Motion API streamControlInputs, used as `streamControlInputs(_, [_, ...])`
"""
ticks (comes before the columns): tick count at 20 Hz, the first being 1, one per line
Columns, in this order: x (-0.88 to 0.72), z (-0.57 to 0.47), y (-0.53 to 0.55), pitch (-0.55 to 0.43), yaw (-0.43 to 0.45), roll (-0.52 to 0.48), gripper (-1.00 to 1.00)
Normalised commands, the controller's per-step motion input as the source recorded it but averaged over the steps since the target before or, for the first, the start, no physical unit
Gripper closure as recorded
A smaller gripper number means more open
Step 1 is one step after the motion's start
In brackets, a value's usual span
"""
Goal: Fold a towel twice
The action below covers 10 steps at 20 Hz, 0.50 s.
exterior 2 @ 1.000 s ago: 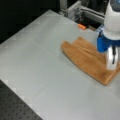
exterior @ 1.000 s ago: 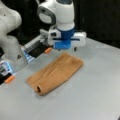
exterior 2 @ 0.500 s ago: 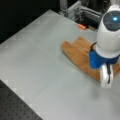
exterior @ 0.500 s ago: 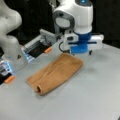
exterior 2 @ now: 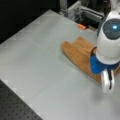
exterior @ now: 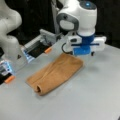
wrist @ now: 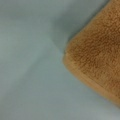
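Observation:
The orange-tan towel (exterior: 56, 73) lies on the grey table (exterior: 95, 100) folded into a long strip, with a rolled fold at its lower left end. In a front view the towel (exterior 2: 77, 52) shows two layers that part at its far end. My gripper (exterior: 82, 53) hangs just above the strip's upper right end. The white and blue hand (exterior 2: 100, 66) covers that end in a front view. The wrist view shows one rounded corner of the towel (wrist: 100, 55) against bare table, with no fingers in sight.
A second white arm (exterior: 10, 30) stands at a front view's left. Beside it sit a grey metal fixture (exterior: 45, 40) with orange tabs (exterior: 48, 50) and a blue-lit device (exterior: 6, 66). A black perforated board (exterior 2: 15, 105) borders the table's lower left edge.
My arm has moved across the towel's upper right end, right in a front view and down-left in the other. The towel has not moved.

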Motion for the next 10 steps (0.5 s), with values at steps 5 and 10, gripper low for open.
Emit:
streamControlInputs(5, [-0.02,-0.16,0.09,0.053,0.082,-0.116,-1.00])
streamControlInputs(10, [0.06,-0.10,0.04,-0.007,0.079,-0.122,-1.00])
